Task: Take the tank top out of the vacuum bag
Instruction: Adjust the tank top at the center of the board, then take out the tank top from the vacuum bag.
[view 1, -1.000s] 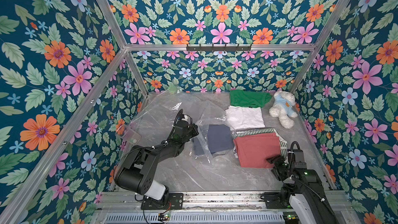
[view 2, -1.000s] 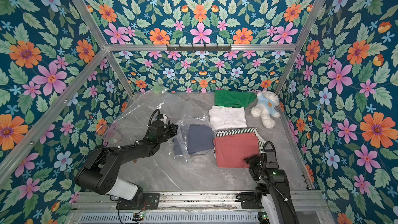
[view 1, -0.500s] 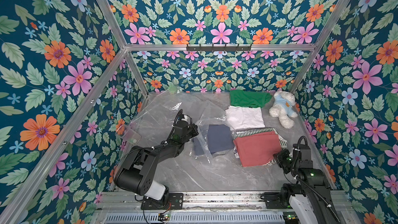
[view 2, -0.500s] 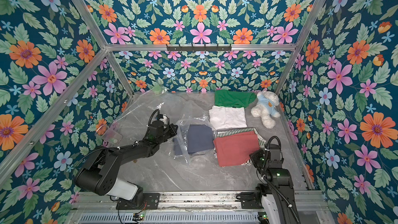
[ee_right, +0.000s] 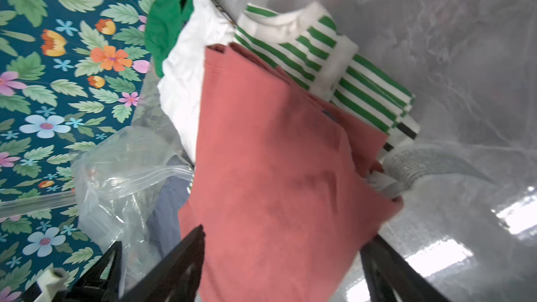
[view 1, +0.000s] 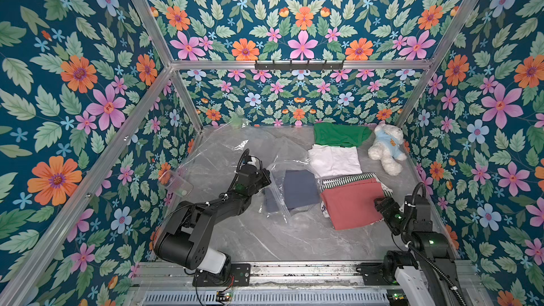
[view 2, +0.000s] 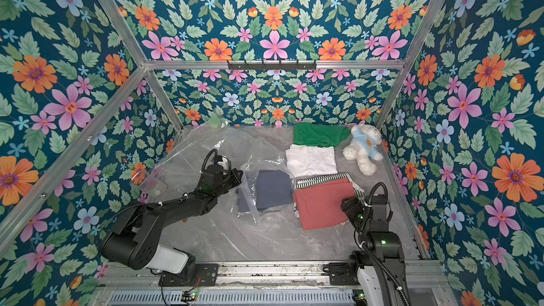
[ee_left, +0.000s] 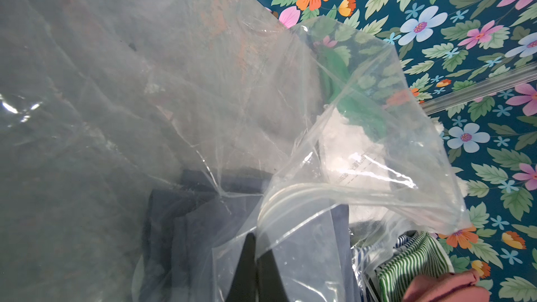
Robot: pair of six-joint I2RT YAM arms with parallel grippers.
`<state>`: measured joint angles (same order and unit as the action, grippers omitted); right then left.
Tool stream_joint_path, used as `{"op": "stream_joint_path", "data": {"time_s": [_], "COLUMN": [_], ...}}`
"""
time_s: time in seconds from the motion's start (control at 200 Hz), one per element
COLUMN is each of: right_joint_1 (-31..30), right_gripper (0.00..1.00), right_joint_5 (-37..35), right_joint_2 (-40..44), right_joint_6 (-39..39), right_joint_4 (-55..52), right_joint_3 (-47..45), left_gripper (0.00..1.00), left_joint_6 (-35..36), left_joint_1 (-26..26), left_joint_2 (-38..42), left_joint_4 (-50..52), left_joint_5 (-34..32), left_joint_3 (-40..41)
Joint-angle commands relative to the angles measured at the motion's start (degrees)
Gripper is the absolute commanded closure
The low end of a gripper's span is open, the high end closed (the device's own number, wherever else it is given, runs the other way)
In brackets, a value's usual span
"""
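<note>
So the folded dark-blue cloth garment (view 1: pixel 300 189) sits about mid-table, inside the mouth of the big clear crinkly plastic vacuum bag (view 1: pixel 235 145), which spreads off to the far left. It's the only piece inside the plastic, so I'm taking it as the tank top, though no straps show with it folded like that. The left gripper (ee_left: pixel 256 252) is just left of it, fingers pinched together on what looks like the bag's upper lip by the zip strip. My guess is that's to tent the mouth open so the other arm can reach in. Just right of the bag, a folded rust-red cloth garment (view 1: pixel 350 204) lies on a green-and-white striped garment (view 1: pixel 347 178), both outside the plastic. The right gripper (ee_right: pixel 287 233) straddles the red one's near right corner, jaws spread wide, gripping nothing as far as I can see. Farther back are a folded white garment (view 1: pixel 334 157), a green garment (view 1: pixel 338 135) and a white plush bear (view 1: pixel 385 148) in a pale blue shirt. Hard bits: I can't find the valve disc, the bag's outline melts into the grey marble table (view 1: pixel 265 236), and the right wrist view is blurry.
</note>
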<state>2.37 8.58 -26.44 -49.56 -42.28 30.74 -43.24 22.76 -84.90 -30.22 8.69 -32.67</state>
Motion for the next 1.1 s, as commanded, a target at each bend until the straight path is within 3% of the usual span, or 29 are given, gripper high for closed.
{"op": "stream_joint_path", "data": {"time_s": [0.0, 0.105, 0.25, 0.48, 0.68, 0.9, 1.095], "right_joint_1": [0.0, -0.6, -5.3, -18.6, -30.9, -34.8, -35.2], "right_gripper": [0.14, 0.14, 0.14, 0.14, 0.14, 0.15, 0.23], "right_joint_5": [4.7, 9.5, 9.2, 6.2, 0.6, 1.1, 2.3], "right_joint_2": [-2.7, -6.2, -11.6, -22.6, -38.1, -55.6, -66.8], "right_joint_6": [7.3, 10.0, 13.3, 16.0, 17.8, 19.0, 19.2], "right_joint_4": [1.6, 4.4, 6.9, 13.7, 20.3, 23.4, 24.0], "right_joint_3": [3.1, 6.1, 10.8, 16.3, 22.1, 29.6, 35.6], "left_gripper": [1.00, 1.00, 1.00, 1.00, 1.00, 1.00, 1.00], "left_joint_6": [0.4, 0.2, -0.1, 0.1, 0.2, -0.4, 0.1], "left_joint_1": [-0.1, 0.0, -0.1, 0.0, -0.1, -0.1, -0.1], "left_joint_2": [-0.1, -0.7, -0.8, -1.0, -1.7, -3.4, -3.9], "left_joint_4": [-0.1, -0.4, -0.6, -0.2, 1.4, 2.6, 4.9], "left_joint_5": [-0.9, -0.9, -0.8, -1.1, -1.4, -1.3, -2.5], "left_joint_3": [-0.5, -0.4, -0.3, -0.3, -0.6, -0.9, -1.3]}}
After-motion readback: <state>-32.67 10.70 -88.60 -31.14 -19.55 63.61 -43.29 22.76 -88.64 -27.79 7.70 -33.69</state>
